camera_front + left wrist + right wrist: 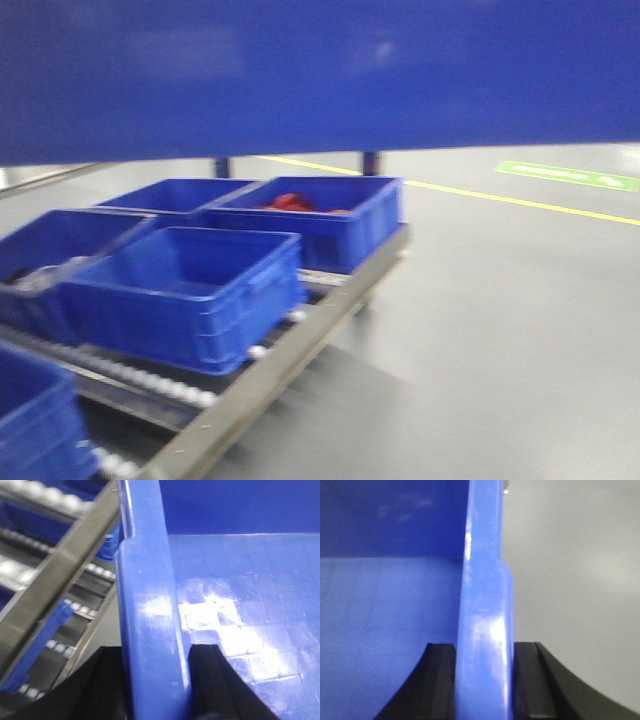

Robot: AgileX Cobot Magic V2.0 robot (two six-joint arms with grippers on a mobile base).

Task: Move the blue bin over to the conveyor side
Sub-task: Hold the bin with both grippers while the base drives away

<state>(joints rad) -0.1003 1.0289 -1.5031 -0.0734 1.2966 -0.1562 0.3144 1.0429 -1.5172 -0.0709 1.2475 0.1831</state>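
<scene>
The blue bin (320,70) hangs in the air and its glossy wall fills the top of the front view. My left gripper (155,680) is shut on the bin's left rim (147,605), one black finger outside and one inside. On the opposite rim (485,610) my right gripper (484,680) is shut in the same way, with grey floor beyond it. The bin's inside (240,595) looks empty. The conveyor side is in view at the left.
A roller rack (290,350) with a steel side rail stands low at the left and carries several other blue bins (190,290); one far bin holds something red (290,203). Grey floor with a yellow line (480,195) spreads to the right.
</scene>
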